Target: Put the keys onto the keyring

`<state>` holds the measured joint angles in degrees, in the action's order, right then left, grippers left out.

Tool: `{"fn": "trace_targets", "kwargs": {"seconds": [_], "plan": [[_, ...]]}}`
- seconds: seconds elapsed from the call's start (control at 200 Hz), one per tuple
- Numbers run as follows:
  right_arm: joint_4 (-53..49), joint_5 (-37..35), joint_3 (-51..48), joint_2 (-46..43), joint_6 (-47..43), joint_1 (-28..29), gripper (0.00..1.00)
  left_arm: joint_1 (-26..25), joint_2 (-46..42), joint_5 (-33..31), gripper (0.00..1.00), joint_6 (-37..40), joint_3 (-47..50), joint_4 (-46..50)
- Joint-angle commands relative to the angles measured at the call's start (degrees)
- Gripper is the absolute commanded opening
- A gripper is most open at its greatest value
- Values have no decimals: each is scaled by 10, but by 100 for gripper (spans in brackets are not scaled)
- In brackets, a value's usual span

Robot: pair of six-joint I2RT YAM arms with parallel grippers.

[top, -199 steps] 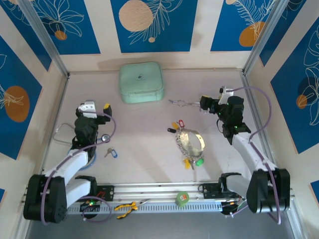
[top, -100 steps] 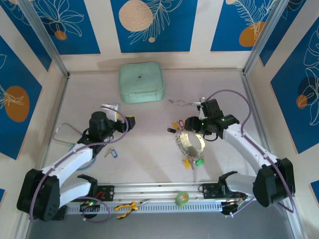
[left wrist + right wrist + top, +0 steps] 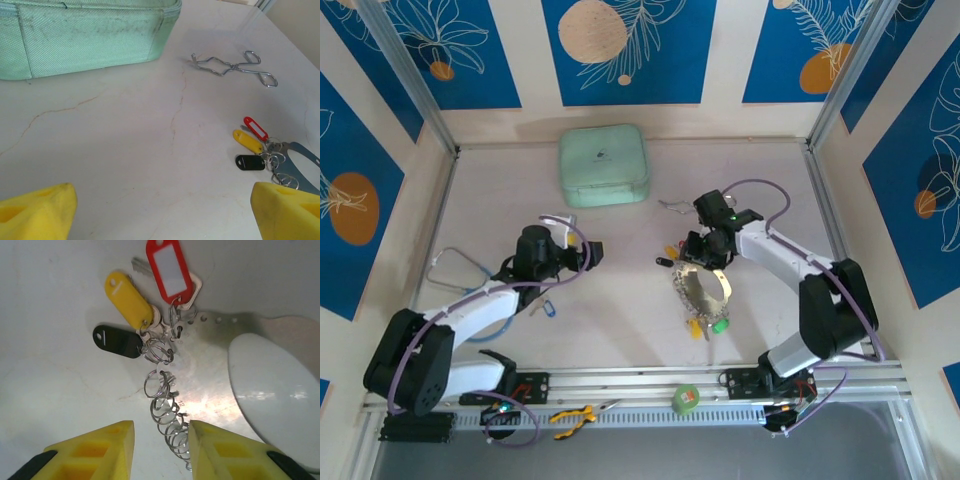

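The keyring (image 3: 703,287), a large silvery metal hoop strung with small split rings, lies on the pale marble-look table (image 3: 620,225), nearer the arms than the mint-green zipped fabric case (image 3: 604,165) and off to that case's right. Three small keys hang from the part of the hoop that faces the case: a red-tagged key (image 3: 170,270), a yellow-tagged key (image 3: 128,300) and a black-tagged key (image 3: 117,341), fanned out and touching one another at their rings. A green-tagged key (image 3: 720,325) sits at the part of the hoop farthest from the case. A blue-tagged key (image 3: 546,308) lies apart from the hoop, nearer the arms than the case and a little to its left. The right gripper (image 3: 161,440) hangs low over the hoop's case-facing side. Its yellow fingers (image 3: 95,447) stand a narrow gap apart and straddle the row of split rings; they are not clamped, since bare table shows between the rings and one finger. The left gripper (image 3: 160,215) hovers over bare table on the near side of the case, its fingers spread wide and holding nothing. Silver scissor-like forceps (image 3: 678,207) lie just to the right of the case, between it and the hoop.
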<state>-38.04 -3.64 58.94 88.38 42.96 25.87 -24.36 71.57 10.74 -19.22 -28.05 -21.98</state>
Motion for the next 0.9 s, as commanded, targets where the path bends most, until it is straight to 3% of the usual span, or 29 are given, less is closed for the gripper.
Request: {"fn": "trace_targets", "kwargs": {"seconds": [0.0, 0.31, 0.5, 0.6, 0.725, 0.895], "plan": [[-14, -3, 27, 36, 39, 21, 34, -6, 12, 12, 89, -7, 1, -37], [7, -6, 12, 67, 126, 32, 32, -8, 39, 13, 89, -7, 3, -68], [10, -21, 23, 65, 103, 35, 31, -19, 46, 20, 88, 16, -1, -73], [2, -54, 45, 39, 12, 32, 32, -40, 48, 20, 88, 52, -8, -65], [-13, -118, 79, 11, -182, 38, 35, -51, 57, 19, 88, 61, -11, -80], [-25, -95, 101, -7, -423, 43, 37, -51, 64, -5, 88, 48, -1, -121]]}}
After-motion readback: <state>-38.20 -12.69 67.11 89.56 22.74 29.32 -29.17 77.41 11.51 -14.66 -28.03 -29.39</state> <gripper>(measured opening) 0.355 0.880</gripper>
